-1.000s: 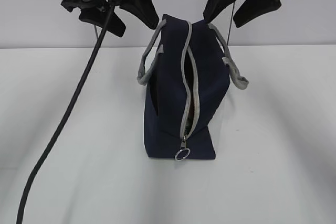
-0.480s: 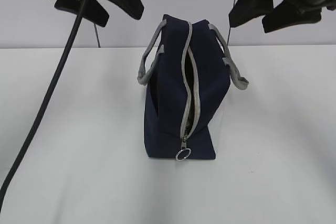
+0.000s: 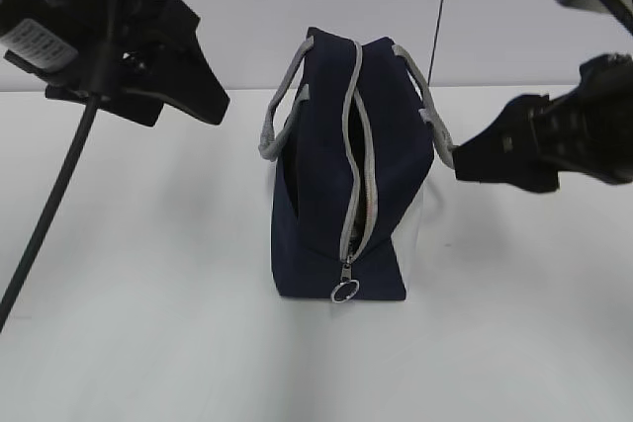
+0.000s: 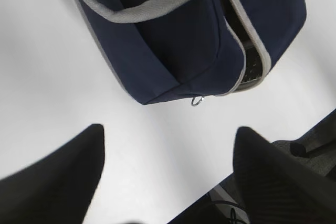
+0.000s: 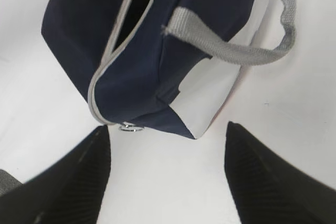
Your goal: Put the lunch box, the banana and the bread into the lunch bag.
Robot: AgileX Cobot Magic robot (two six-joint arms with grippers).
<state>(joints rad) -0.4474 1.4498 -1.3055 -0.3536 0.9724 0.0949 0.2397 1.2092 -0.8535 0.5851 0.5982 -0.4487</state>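
The navy lunch bag (image 3: 321, 195) stands on the white table, grey handles up. Its grey zipper is partly open, with the metal pull ring (image 3: 343, 292) at the near end. The gap shows only a dark inside. The lunch box, banana and bread are out of view. My left gripper (image 3: 183, 104) hangs open and empty to the left of the bag, apart from it. My right gripper (image 3: 473, 160) is open and empty close beside the bag's right handle (image 3: 440, 140). The left wrist view shows the bag (image 4: 173, 40) beyond the open gripper (image 4: 169, 132). The right wrist view shows the bag (image 5: 142, 66) beyond the open gripper (image 5: 168, 129).
A thick black cable (image 3: 45, 219) hangs from the left arm down over the table's left side. A pale wall stands behind the table (image 3: 148, 323). Dark robot parts (image 4: 299, 177) lie at the lower right of the left wrist view.
Both grippers have come down from above the bag's far end and spread outward, the left one to the left and the right one to the right. The bag has not moved.
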